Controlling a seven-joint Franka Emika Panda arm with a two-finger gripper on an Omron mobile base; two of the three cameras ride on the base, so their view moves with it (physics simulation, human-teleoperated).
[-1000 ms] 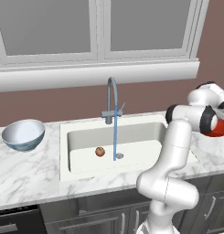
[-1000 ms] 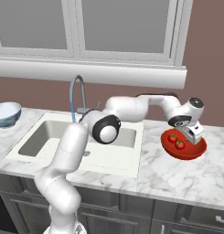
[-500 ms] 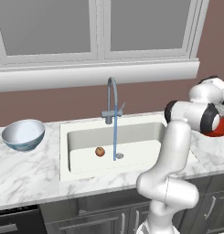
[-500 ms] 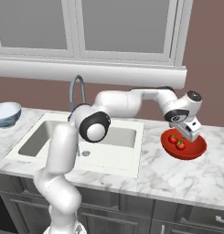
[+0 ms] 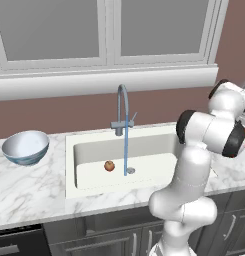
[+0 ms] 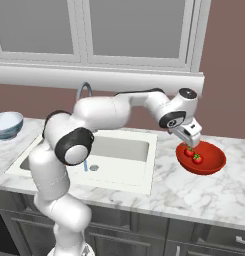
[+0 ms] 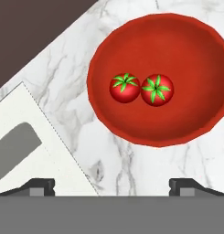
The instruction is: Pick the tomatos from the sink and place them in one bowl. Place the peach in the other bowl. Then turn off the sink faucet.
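Two red tomatos with green tops lie side by side in the shallow red bowl on the counter right of the sink. My gripper hangs open and empty just above the bowl's left rim; its fingertips stand wide apart in the hand view. The orange-tan peach lies on the floor of the white sink. A thin blue stream runs from the grey gooseneck sink faucet down to the drain. The deep white and pale blue bowl stands left of the sink.
My white arm reaches across above the sink, hiding most of the faucet in the right base view. A window sill runs along the wall behind. Bare marble counter lies in front of the red bowl.
The hand has drawn back a little to the left, toward the sink, from over the red bowl. Its jaws stay open. Both tomatos rest in the bowl.
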